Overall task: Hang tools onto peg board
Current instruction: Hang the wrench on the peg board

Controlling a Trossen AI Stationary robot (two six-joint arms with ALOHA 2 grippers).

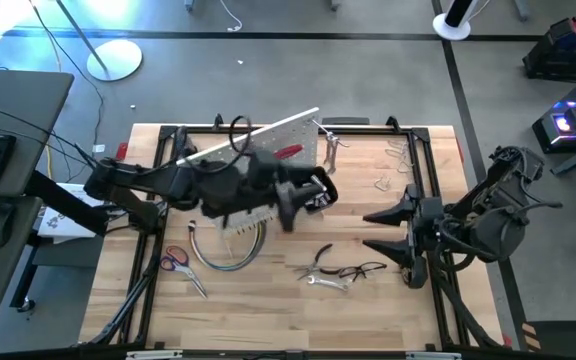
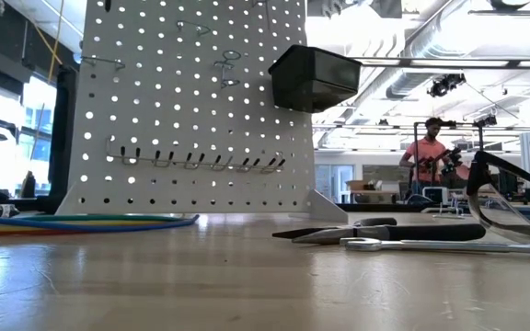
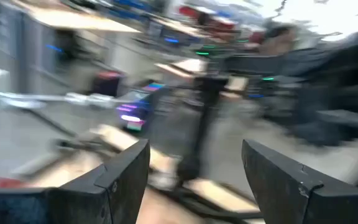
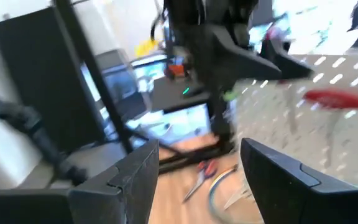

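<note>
The white peg board (image 1: 258,135) stands tilted at the table's far middle, with its black bin (image 2: 313,76) at the upper right in the low view. A red-handled tool (image 4: 337,98) and a small metal tool (image 2: 228,66) hang on it. My left gripper (image 3: 194,180) is open and empty, raised in front of the board (image 1: 318,190). My right gripper (image 1: 380,230) waits open and empty at the right. Red-handled scissors (image 1: 178,262), black-handled pliers (image 1: 323,262) and a silver wrench (image 1: 326,283) lie flat on the table.
A curved bundle of coloured cables (image 1: 223,250) lies on the table in front of the board. Metal hooks (image 1: 393,165) lie at the far right. A black metal frame (image 1: 433,200) borders the table. A person (image 2: 426,152) stands in the room behind.
</note>
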